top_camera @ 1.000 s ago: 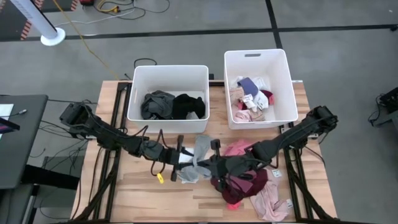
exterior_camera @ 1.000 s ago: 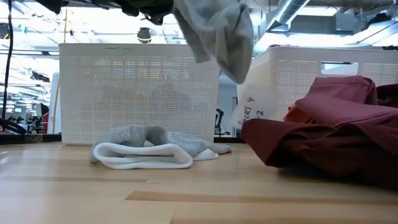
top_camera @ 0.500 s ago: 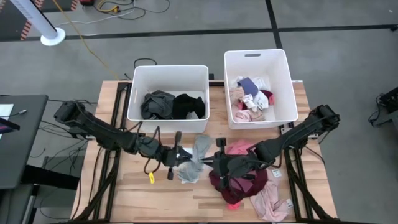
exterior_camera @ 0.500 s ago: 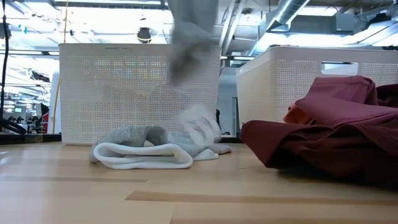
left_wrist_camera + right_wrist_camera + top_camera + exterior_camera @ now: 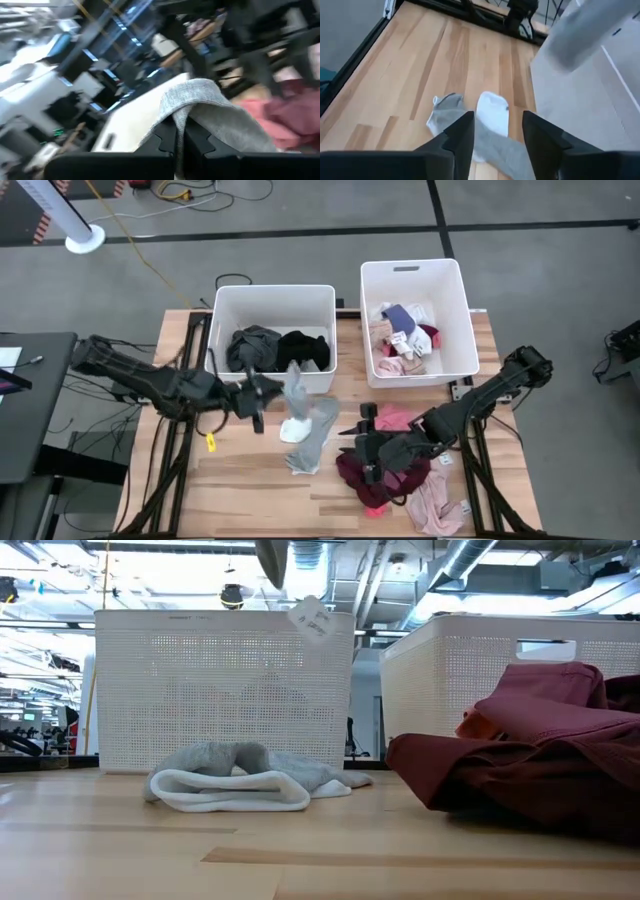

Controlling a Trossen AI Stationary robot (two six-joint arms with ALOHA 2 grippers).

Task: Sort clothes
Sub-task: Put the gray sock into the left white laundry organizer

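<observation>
My left gripper [image 5: 268,392] is shut on a grey garment [image 5: 293,379] and holds it in the air just in front of the left white bin [image 5: 270,290]. In the low view only the garment's lower end [image 5: 272,556] and a white tag [image 5: 310,617] show, high above the table. A second grey and white garment [image 5: 308,442] lies crumpled on the table below. My right gripper [image 5: 365,442] stands open over the table beside a maroon garment [image 5: 385,475], touching nothing. My left gripper pinches the grey garment between its two shut fingers at a fold [image 5: 186,102] that bulges over the fingertips. The fingers point about level, coming from the table's left. The garment hangs below the fingers, slack and lifted clear of the table.
The left bin holds dark garments [image 5: 278,350]; the right white bin [image 5: 410,266] holds light and pink ones. Pink garments [image 5: 435,510] lie around the maroon one at the near right. Bare wood [image 5: 240,480] shows at the near left.
My left gripper shut on the grey garment that my right gripper held up, then rose and went toward the left bin, rolling as it went. My right gripper opened, let the garment go and drew back slightly toward the right. The garment rose clear of the one on the table.
</observation>
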